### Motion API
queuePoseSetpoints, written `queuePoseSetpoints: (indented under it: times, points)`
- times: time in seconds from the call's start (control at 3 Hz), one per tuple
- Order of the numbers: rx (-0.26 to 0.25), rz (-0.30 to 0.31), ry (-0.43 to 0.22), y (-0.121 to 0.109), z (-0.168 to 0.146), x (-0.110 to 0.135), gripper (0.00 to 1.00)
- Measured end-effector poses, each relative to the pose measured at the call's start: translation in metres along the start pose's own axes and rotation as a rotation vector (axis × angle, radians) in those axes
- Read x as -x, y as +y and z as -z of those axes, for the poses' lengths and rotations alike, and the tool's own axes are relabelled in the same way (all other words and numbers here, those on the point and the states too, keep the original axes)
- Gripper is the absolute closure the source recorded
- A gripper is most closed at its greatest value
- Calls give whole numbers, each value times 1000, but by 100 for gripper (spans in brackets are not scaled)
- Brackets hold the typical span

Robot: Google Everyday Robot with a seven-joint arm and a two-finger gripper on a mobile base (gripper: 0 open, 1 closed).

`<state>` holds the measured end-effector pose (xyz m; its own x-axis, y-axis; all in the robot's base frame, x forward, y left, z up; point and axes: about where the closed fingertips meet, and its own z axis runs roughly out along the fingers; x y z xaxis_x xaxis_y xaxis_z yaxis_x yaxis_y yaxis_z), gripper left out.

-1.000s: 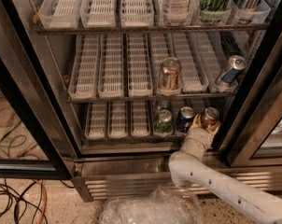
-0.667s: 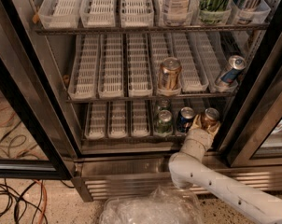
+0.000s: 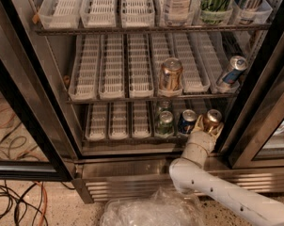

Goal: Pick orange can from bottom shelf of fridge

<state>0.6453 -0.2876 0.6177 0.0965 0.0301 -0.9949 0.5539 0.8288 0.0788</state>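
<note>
We could read no word, brand or number anywhere in the fridge (image 3: 132, 185). In the upper middle of the frame, the bottle (image 3: 178, 6) carried a white label with dark marks at its top edge, but we could not make them out. The copper can (image 3: 170, 75) at the centre showed whitish label patches without legible letters, and the blue can (image 3: 231, 70) at the right showed only bands of colour. Low and right of centre, the gripper (image 3: 209, 128) sat at the orange can (image 3: 212, 118) on the bottom shelf (image 3: 118, 134); that can bore no print we could read.
</note>
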Motion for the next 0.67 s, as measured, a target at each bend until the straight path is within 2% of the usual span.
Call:
queuePoseSetpoints:
  times: [0.67]
  points:
    - [27,-16,-72,2,7,20,100]
